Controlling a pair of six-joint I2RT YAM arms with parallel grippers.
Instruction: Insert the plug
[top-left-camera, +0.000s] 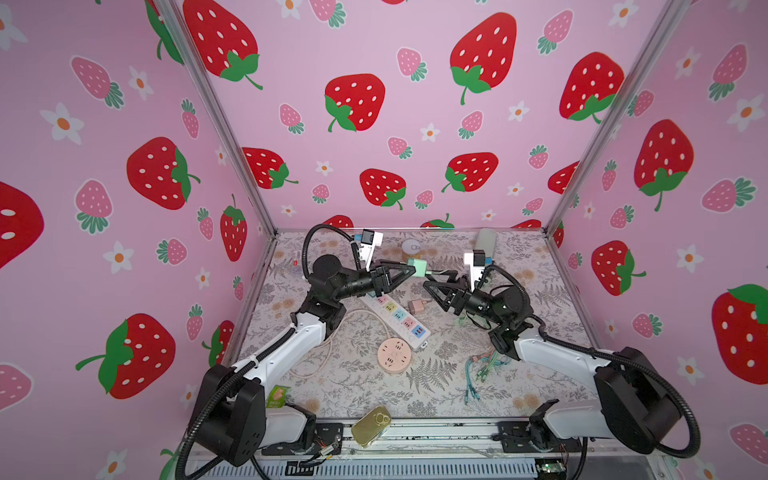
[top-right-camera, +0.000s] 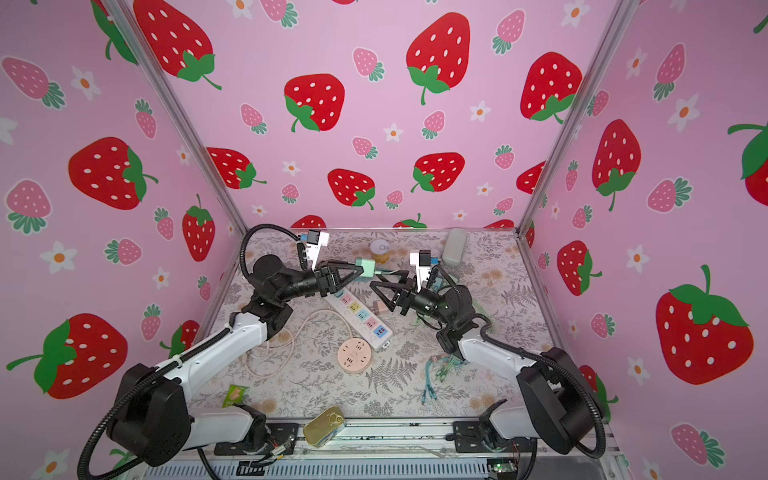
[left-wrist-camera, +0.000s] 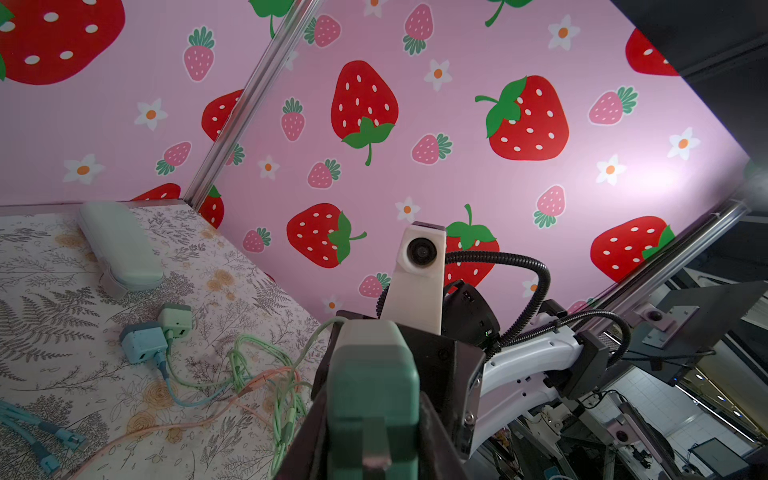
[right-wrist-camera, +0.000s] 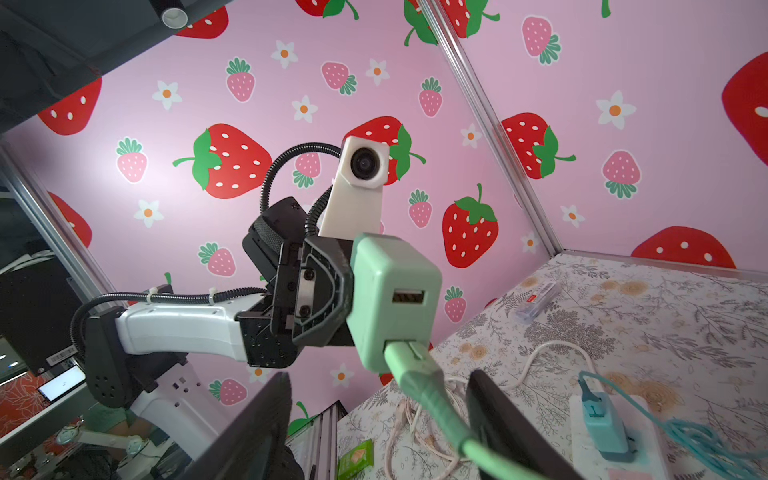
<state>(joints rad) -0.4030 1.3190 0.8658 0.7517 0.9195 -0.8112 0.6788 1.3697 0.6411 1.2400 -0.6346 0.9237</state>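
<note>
My left gripper (top-left-camera: 411, 270) (top-right-camera: 359, 269) (left-wrist-camera: 374, 419) is shut on a mint-green charger block (top-left-camera: 417, 267) (top-right-camera: 365, 266) (left-wrist-camera: 374, 374) (right-wrist-camera: 395, 299), held in the air above the far middle of the table. In the right wrist view a green USB plug (right-wrist-camera: 409, 365) sits in the block's lower port, and the upper port is empty. Its green cable (right-wrist-camera: 440, 407) (top-left-camera: 436, 272) runs back between my right gripper's fingers. My right gripper (top-left-camera: 434, 279) (top-right-camera: 381, 277) (right-wrist-camera: 379, 376) faces the block and stands open, jaws well apart around the cable.
A white power strip (top-left-camera: 399, 318) (top-right-camera: 361, 313) lies below the grippers, with a blue charger (right-wrist-camera: 602, 419) plugged in. Near it are a pink charger (top-left-camera: 415, 306), a round pink socket (top-left-camera: 394, 355), tangled cables (top-left-camera: 482, 365), a gold tin (top-left-camera: 371, 426) and a pale case (top-left-camera: 486, 241) (left-wrist-camera: 120, 245).
</note>
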